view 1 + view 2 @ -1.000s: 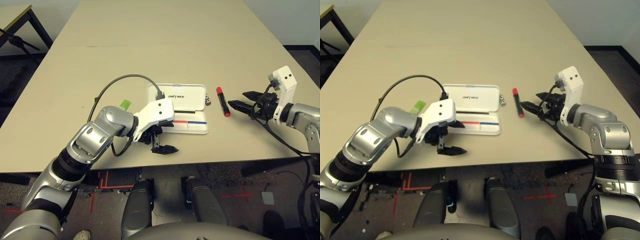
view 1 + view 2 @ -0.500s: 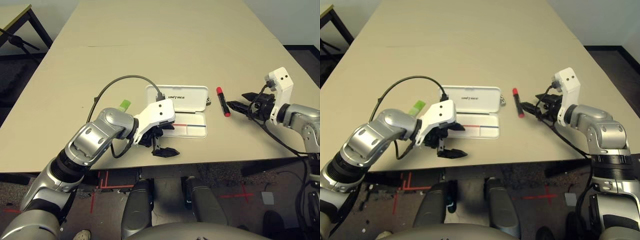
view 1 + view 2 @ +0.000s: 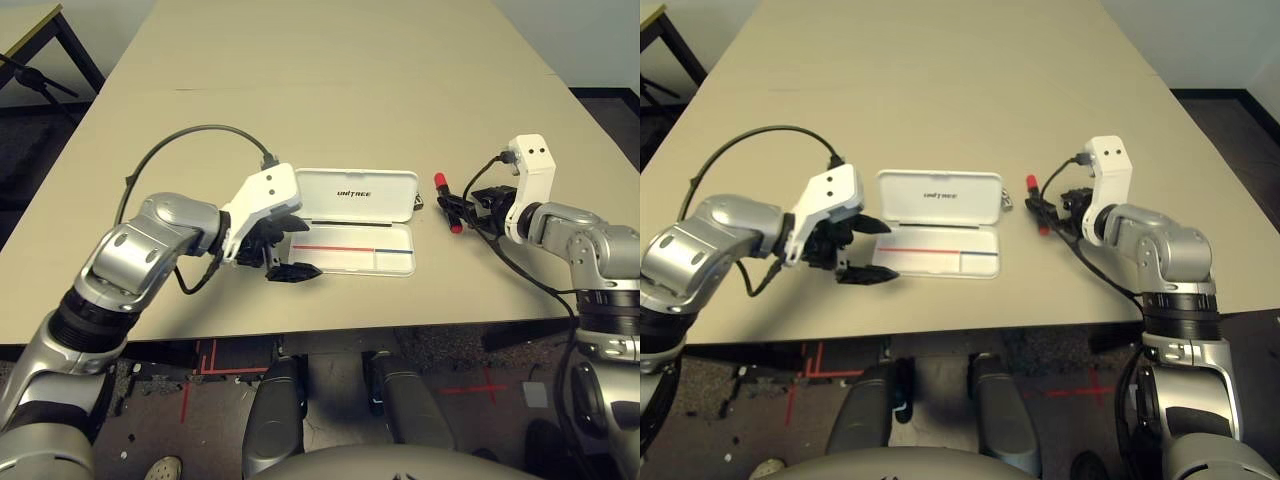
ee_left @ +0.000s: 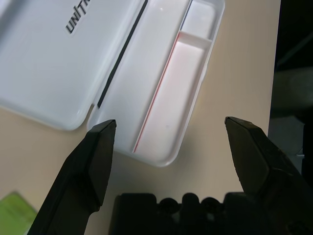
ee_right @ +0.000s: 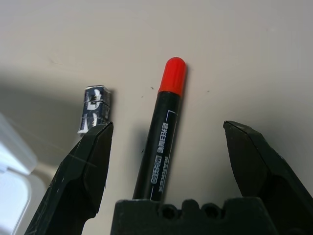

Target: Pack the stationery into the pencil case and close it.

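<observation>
The white pencil case (image 3: 355, 195) lies open, its lid flat on the far side and its tray (image 3: 352, 260) showing a red and blue stripe. My left gripper (image 3: 308, 248) is open at the tray's left end, well above the table. In the left wrist view, the light-green highlighter (image 4: 14, 210) lies beside the case's left end. The red marker (image 5: 159, 147) lies right of the case, between the fingers of my open right gripper (image 3: 455, 208). The tiny silver-and-black metal piece (image 5: 93, 110) sits between marker and lid.
The table's front edge (image 3: 330, 325) runs just below the case. A black cable (image 3: 190, 135) loops up from my left wrist. Bare tabletop (image 3: 330, 90) stretches beyond the case. Another table's corner (image 3: 30, 30) stands at far left.
My left arm has swung left, uncovering the tray's left end and now covering the highlighter. My right gripper has moved left until its open fingers straddle the marker.
</observation>
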### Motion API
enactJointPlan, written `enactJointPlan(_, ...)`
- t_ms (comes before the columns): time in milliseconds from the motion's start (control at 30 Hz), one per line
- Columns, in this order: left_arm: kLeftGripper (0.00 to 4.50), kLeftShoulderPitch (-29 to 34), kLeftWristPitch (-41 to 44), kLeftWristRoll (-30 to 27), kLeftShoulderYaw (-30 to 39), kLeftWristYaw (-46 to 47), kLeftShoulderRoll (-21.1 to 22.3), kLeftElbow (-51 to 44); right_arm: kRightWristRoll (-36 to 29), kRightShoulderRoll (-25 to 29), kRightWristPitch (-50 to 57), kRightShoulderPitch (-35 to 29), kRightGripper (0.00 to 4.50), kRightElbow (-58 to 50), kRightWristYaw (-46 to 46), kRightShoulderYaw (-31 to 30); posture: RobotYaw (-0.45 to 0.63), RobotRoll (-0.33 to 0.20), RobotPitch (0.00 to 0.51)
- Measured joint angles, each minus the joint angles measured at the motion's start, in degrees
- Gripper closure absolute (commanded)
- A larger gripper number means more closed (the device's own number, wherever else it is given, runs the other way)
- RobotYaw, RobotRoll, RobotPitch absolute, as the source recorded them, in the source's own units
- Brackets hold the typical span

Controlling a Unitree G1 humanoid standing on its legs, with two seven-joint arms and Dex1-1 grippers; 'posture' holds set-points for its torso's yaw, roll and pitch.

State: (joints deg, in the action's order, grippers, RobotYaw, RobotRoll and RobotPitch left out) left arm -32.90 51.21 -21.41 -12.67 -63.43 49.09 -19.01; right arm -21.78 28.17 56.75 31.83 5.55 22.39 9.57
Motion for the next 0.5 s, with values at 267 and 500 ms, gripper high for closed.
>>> enactJointPlan(267, 0.04, 0.7, -1.4, -2.0, 2.2, -3.0, 3.2, 1.8, 2.4, -1.9, 0.6, 2.9, 0.00, 3.9, -3.0, -1.8, 0.00, 0.000, 0.185)
enactJointPlan(500, 0.00, 0.9, -1.4, -2.4, 2.6, -3.3, 3.7, 1.8, 4.2, -2.1, 3.1, 3.5, 0.96, 3.6, -4.3, -2.6, 0.01, 0.000, 0.191)
